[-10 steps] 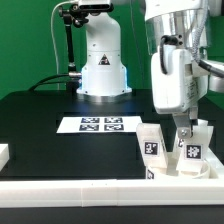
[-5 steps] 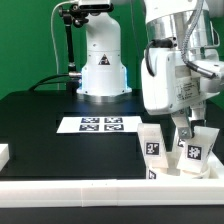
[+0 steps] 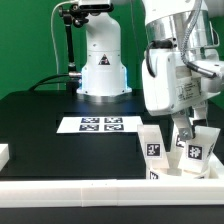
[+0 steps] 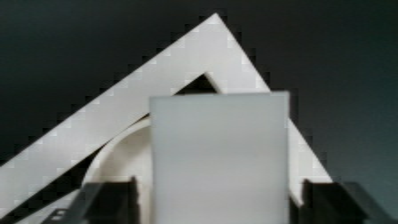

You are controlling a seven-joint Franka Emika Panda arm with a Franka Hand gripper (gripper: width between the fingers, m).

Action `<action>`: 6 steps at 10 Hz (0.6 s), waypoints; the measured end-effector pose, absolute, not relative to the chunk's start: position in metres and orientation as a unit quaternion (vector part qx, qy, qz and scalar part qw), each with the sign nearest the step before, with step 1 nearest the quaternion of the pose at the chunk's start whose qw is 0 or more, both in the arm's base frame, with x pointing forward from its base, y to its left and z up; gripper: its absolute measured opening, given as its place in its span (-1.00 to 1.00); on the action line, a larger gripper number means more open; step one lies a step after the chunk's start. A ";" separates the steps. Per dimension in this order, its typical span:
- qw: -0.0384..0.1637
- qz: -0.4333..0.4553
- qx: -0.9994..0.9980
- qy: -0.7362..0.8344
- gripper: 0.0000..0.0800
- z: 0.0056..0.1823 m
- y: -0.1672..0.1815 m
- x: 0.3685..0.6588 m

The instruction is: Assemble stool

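Tilted stool leg (image 3: 192,147) between the pincer (image 3: 185,127) fingers.

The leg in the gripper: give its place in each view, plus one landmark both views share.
Exterior view: the leg stands tilted at the exterior view's lower right, under the gripper, beside another leg.
Wrist view: the leg fills the middle, a pale upright block between the two dark fingers.
Shared landmark: the black table.
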State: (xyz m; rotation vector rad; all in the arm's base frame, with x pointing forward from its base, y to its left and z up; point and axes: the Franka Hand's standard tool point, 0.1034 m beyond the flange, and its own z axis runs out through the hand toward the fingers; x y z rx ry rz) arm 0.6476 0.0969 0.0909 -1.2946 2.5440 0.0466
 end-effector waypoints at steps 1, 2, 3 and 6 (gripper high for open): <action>0.145 0.015 -0.453 0.880 0.37 0.094 0.097 0.648; 0.147 0.014 -0.462 0.875 0.57 0.096 0.097 0.649; 0.146 0.012 -0.471 0.870 0.61 0.094 0.097 0.648; 0.139 0.005 -0.538 0.831 0.62 0.093 0.097 0.647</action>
